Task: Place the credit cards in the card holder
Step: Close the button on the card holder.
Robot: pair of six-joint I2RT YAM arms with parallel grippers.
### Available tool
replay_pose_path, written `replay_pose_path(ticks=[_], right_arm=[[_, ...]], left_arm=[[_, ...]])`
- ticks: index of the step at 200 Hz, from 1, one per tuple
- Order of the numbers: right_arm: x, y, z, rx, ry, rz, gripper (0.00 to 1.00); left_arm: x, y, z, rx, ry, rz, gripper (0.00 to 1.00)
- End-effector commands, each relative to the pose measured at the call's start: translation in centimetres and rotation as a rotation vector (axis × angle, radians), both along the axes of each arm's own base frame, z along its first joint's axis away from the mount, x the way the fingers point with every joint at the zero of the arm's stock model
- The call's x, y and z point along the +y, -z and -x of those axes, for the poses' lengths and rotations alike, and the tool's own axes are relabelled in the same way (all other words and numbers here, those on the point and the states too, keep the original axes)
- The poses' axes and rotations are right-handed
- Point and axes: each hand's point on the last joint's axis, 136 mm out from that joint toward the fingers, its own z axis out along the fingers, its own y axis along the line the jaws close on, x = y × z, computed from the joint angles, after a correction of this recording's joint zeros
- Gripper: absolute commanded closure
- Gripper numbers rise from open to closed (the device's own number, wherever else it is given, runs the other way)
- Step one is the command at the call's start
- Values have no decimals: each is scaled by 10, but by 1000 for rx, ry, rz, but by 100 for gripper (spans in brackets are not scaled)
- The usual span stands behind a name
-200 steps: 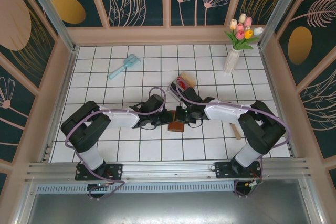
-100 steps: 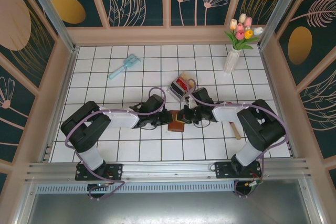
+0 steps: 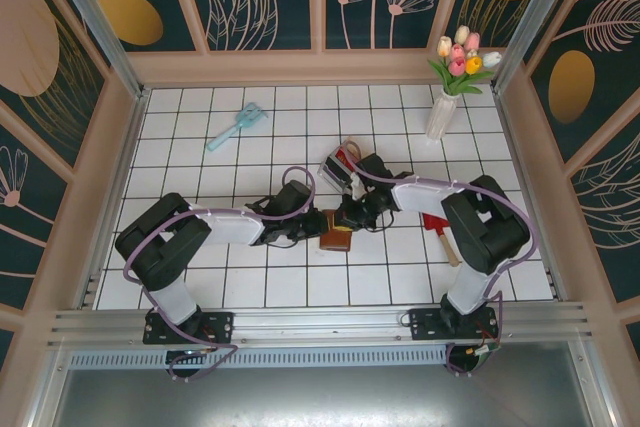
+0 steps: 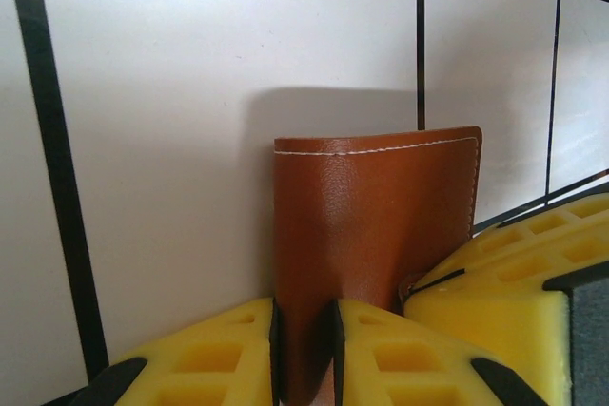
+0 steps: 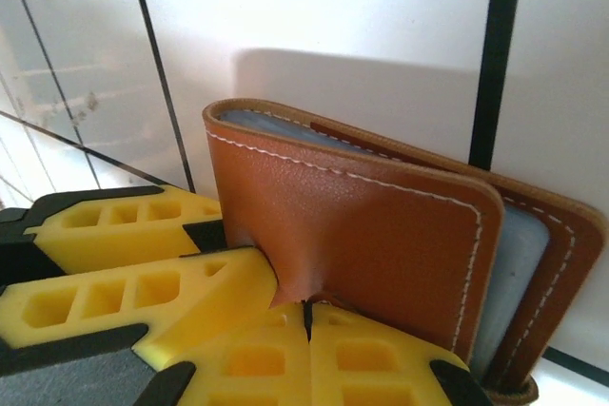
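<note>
The card holder [image 3: 336, 235] is near the middle of the white tiled counter [image 3: 200, 157], caught between the two arms, though I can't tell whether it rests on the tiles or hangs just above them. The left tool [image 4: 304, 320] pinches the folded spine side of the brown leather holder tight between its yellow fingers [image 4: 214, 349], and the right tool [image 5: 306, 309] is clamped shut on one leaf, puckering the leather. Just behind them sits the clear tray [image 3: 333, 169] with the credit cards [image 3: 346, 158] in it, apart from the holder.
</note>
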Motion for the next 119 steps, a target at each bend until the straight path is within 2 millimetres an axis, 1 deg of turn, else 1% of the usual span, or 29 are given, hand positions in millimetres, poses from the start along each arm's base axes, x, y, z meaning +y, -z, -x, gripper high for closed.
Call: replay_pose_path(ticks=[1,12,20,28,41,52,64,72,76,89,98,119], right_arm=[[-132,109,53,97,-8,731,100],[-123,104,44,61,8,703,100],[-108,96,37,36,-6,636,100],[-92,83,25,0,9,566,100],[-65,51,4,-81,32,444,98],[-45,20,-16,-156,56,350,92],[-28,-8,-28,-202,62,251,90],[-17,-24,-33,-227,55,185,83],[-13,-30,-35,-239,54,162,80],[-8,-43,-38,-259,57,124,79],[-6,-48,-36,-265,50,103,72],[-14,-57,-38,-309,81,104,69]], left_arm=[[1,14,15,40,47,-17,78],[0,13,15,35,49,-12,78],[-1,12,15,35,49,-9,78],[0,12,14,35,48,-11,78],[0,13,14,36,51,-18,78],[1,15,14,37,48,-32,78],[3,16,14,39,42,-38,78],[3,16,13,38,38,-41,78],[5,17,13,40,35,-44,78],[6,18,13,41,27,-51,78],[6,18,13,41,28,-53,78],[7,17,13,39,24,-59,78]])
